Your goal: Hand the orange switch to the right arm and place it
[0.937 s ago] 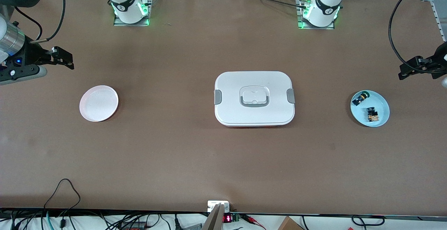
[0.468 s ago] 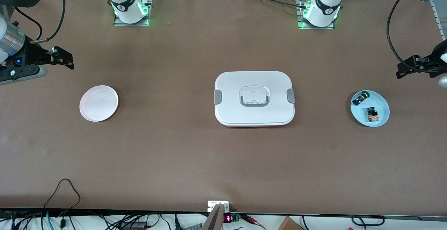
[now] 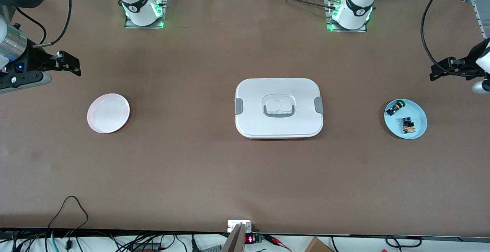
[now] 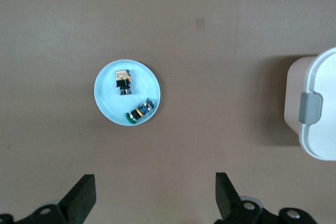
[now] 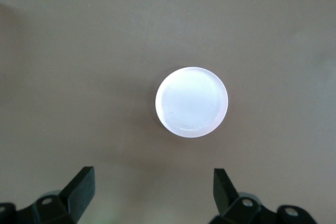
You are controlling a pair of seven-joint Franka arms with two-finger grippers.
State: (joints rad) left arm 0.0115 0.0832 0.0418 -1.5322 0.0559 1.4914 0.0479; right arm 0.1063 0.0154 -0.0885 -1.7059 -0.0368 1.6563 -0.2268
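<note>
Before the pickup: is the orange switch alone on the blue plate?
No, a black cylinder lies beside the orange switch on the blue plate.

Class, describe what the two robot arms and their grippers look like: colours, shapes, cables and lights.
Both arms are white, with green-lit bases. The right arm has a silver wrist band and a small blue light. Black cables loop to both wrists. The right gripper and left gripper are black, each with two fingers.

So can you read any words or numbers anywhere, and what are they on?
Red digits on the small display at the table's near edge: too small to read.
Round marks on the black bands of the two arm bases: too blurred to read.
Nothing written on the white box, the pink plate, the blue plate or the orange switch.
</note>
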